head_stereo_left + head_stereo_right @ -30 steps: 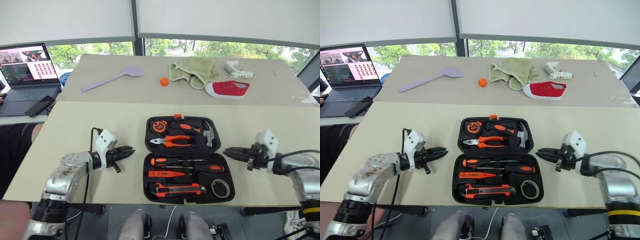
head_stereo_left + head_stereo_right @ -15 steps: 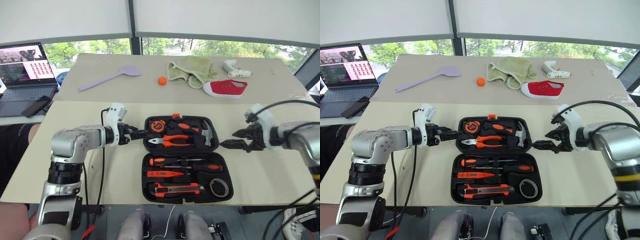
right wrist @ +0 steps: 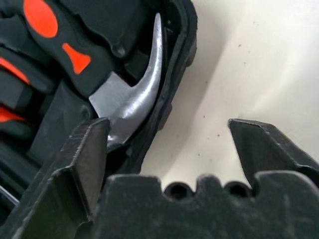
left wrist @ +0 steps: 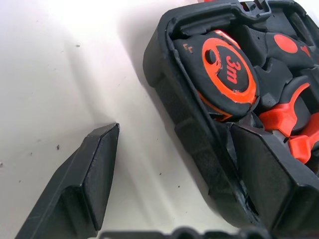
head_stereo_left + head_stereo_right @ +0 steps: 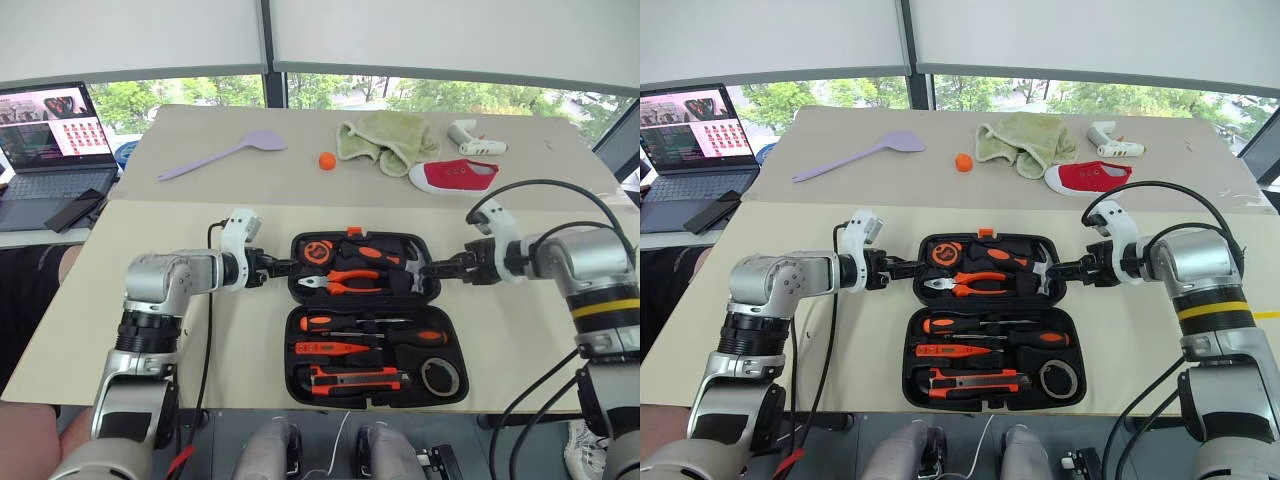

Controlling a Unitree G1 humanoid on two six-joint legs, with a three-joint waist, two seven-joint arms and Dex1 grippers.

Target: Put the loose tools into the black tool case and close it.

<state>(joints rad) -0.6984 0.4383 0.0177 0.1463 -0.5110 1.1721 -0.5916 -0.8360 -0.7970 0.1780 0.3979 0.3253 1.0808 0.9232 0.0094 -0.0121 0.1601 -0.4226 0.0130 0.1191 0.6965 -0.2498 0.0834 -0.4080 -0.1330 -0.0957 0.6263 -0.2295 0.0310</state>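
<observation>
Left wrist view — tape measure [image 4: 219, 74] reads "3m"; both hands [image 4: 164, 164] [image 3: 167, 137] open, straddling case [image 5: 365, 318] rims.

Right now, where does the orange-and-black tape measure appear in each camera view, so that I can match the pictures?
Left eye view: tape measure in the far left corner of the open black tool case.
Right eye view: same corner, just beyond the orange pliers.
Left wrist view: upper middle, inside the case's corner wall, marked 3m.
Right wrist view: not in it; the hammer head is there.
Shared landmark: the pliers' orange handles.
</observation>
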